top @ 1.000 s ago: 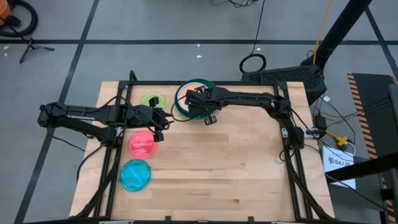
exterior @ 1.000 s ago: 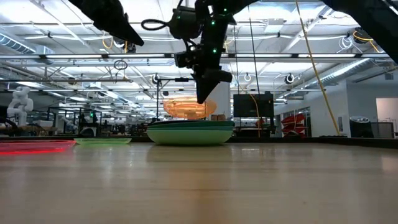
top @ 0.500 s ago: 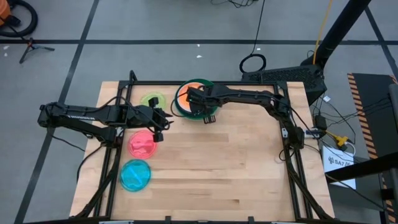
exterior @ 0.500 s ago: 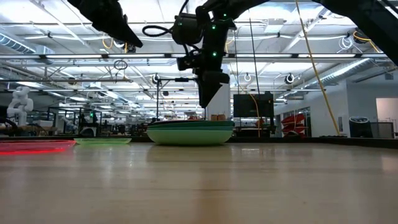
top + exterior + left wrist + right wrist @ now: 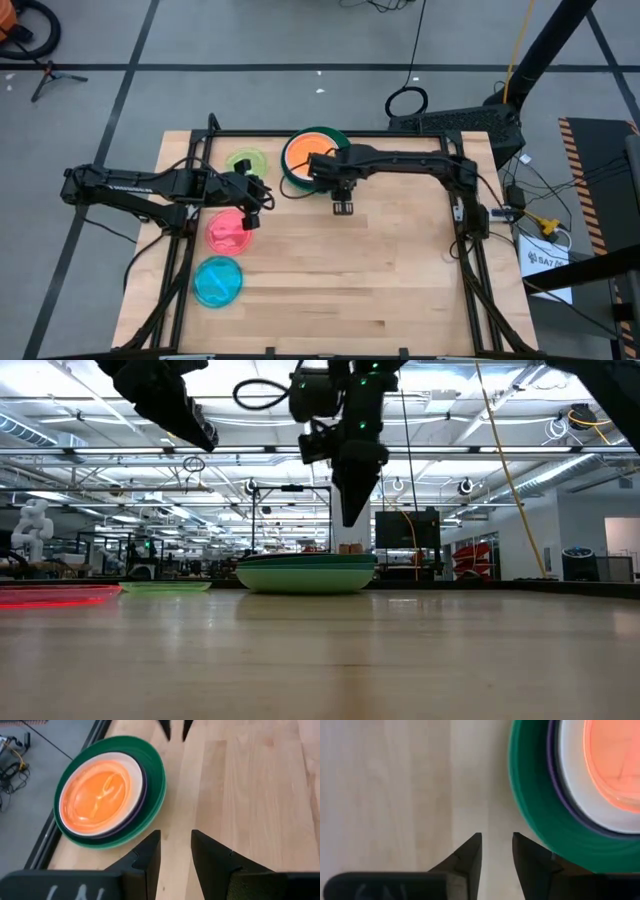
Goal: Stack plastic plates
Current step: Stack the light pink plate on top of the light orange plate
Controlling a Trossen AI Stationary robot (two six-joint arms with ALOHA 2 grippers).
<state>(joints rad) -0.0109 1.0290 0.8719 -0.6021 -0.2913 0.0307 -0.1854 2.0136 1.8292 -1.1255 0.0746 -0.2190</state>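
Note:
A stack of plastic plates (image 5: 312, 155) stands at the table's far middle: an orange plate (image 5: 95, 795) on top, white and purple rims under it, and a wide dark green one (image 5: 530, 820) at the bottom. A yellow-green plate (image 5: 245, 161), a pink plate (image 5: 229, 231) and a blue plate (image 5: 218, 281) lie singly on the left. My right gripper (image 5: 343, 207) hangs open and empty, pointing down, just off the stack's near side. My left gripper (image 5: 262, 195) is open and empty, held high to the left of the stack and above the pink plate's far edge.
The stack (image 5: 305, 573) sits close to the table's far edge. The table (image 5: 380, 280) shows bare wood across its middle, right and near parts. Both arms reach in over the far half, their grippers (image 5: 348, 515) well above the tabletop.
My right gripper held the orange plate tilted just above the stack, let it go onto the stack's top, then drew away toward the table's near edge, rolling its wrist. The orange plate now lies flat on the stack. My left gripper has tipped slightly in place.

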